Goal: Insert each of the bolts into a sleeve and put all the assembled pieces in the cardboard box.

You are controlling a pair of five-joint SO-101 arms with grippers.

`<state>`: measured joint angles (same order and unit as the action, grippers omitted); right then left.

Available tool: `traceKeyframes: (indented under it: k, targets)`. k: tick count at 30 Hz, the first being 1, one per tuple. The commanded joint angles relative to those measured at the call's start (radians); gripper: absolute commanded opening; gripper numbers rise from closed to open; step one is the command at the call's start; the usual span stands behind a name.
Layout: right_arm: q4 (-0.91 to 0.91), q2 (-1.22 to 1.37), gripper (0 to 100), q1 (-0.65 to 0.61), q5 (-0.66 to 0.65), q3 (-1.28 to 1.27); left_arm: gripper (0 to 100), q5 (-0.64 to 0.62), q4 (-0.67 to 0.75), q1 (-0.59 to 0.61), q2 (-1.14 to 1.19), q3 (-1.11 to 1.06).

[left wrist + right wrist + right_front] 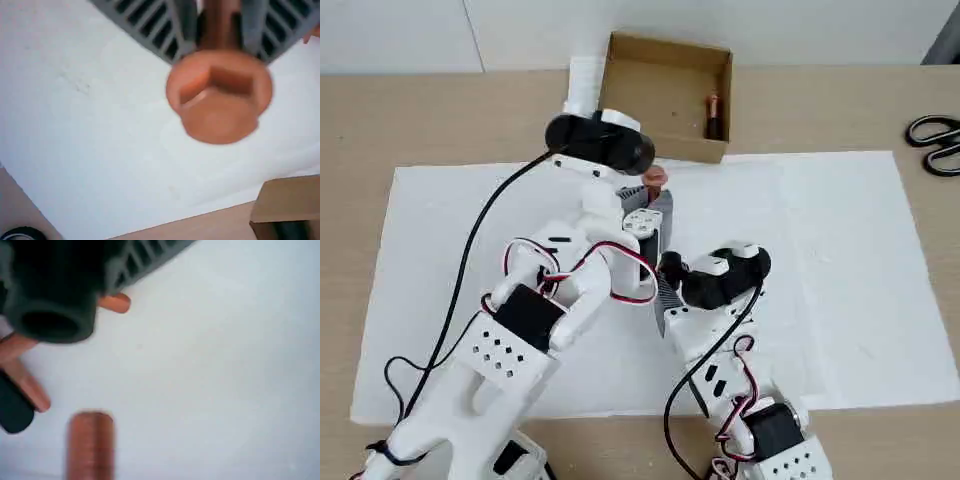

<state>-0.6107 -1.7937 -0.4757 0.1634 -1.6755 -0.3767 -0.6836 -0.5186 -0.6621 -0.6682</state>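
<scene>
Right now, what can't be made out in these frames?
High view: the arms cover the paper between them; the scissors are cut by the edge.
Left wrist view: the fingers partly hide the bolt; the cardboard box is cut off.
Right wrist view: the sleeve is blurred; a loose bolt is cut by the edge.

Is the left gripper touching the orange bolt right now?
Touching. The left wrist view shows the bolt with its shank clamped between the left gripper's two gray fingers, its head sticking out past them.

Orange bolt, black sleeve, brown cardboard box
</scene>
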Motion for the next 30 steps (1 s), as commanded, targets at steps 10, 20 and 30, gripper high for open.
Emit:
traceKeyframes:
  k: [10,20,30]
  targets:
    - [0.027,-0.021,0.4,-0.062,-0.115,-0.009,1,-0.014,0.032,-0.014,-0.041,-0.048]
    - [0.039,-0.021,0.4,-0.059,-0.117,-0.009,1,-0.044,0.029,-0.014,-0.046,-0.071]
    - [0.039,-0.021,0.4,-0.058,-0.117,-0.009,1,-0.048,-0.08,-0.014,-0.048,-0.013]
